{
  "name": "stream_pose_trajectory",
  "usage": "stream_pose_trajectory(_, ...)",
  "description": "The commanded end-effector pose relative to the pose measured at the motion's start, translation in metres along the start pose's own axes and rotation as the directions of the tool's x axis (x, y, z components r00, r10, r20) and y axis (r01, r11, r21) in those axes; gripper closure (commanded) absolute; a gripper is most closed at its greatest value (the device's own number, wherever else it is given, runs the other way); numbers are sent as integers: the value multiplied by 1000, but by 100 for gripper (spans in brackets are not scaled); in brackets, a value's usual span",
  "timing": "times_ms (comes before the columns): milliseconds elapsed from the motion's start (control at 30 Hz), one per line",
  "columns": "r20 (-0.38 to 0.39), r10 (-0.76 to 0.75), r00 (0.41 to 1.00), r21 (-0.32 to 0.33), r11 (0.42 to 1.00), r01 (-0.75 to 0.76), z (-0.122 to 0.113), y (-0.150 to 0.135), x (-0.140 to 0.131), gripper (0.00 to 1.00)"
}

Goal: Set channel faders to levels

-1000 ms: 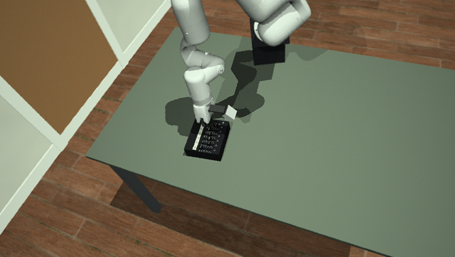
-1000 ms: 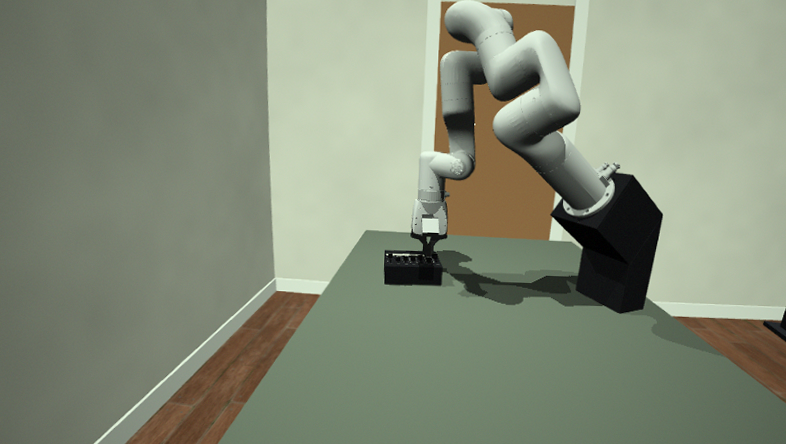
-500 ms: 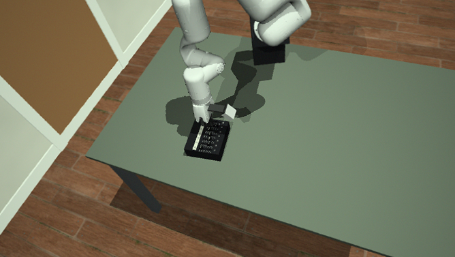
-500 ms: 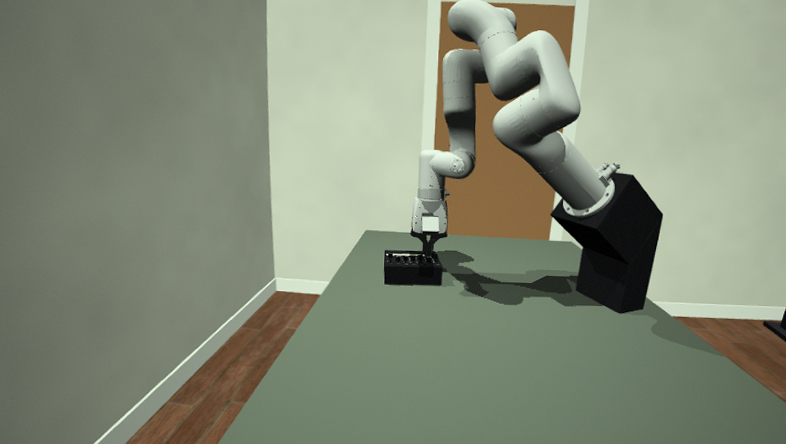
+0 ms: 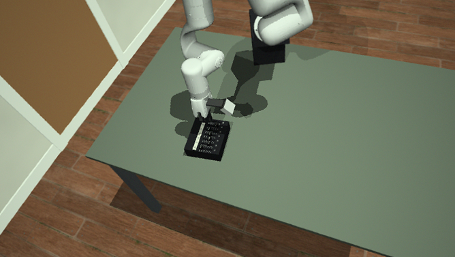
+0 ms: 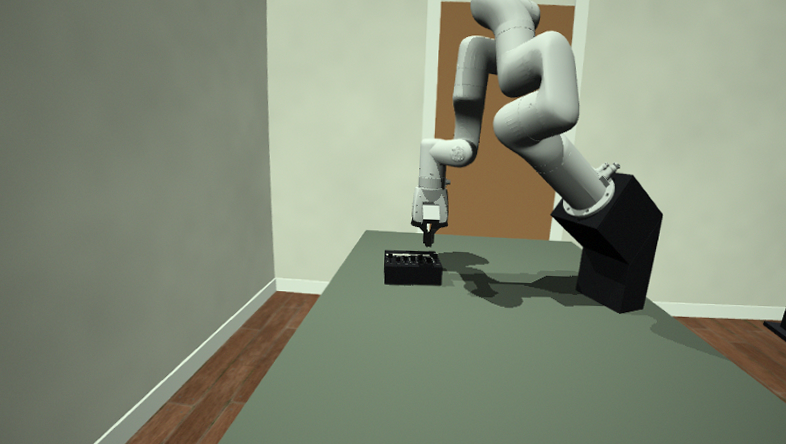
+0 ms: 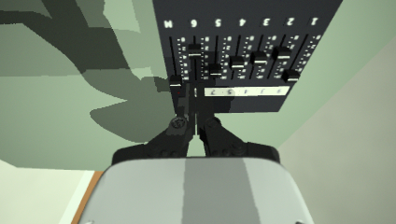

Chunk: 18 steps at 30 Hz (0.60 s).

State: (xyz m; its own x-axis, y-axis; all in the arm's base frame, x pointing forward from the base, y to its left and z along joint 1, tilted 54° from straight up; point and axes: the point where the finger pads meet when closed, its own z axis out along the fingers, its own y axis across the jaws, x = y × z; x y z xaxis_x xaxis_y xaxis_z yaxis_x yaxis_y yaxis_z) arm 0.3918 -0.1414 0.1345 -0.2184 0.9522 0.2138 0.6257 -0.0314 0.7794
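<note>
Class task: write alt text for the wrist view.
Shut, empty gripper points at the near edge of a black lighting desk with seven fader caps at differing heights, beside the leftmost fader, marked M. Green table beneath.

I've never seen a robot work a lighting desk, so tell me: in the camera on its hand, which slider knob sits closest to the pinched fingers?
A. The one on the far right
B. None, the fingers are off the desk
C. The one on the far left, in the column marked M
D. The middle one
C: the shut gripper points at the desk's leftmost cap, the master fader, nearest the camera.
</note>
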Motion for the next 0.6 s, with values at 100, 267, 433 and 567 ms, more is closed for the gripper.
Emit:
stream_pose_trajectory(100,-4,1,1000,2,1000,-1,-5,0,0,100)
stream_pose_trajectory(267,-4,1,1000,2,1000,-1,-5,0,0,100)
stream_pose_trajectory(433,-4,1,1000,2,1000,-1,-5,0,0,0)
stream_pose_trajectory(567,-4,1,1000,2,1000,-1,-8,0,0,0)
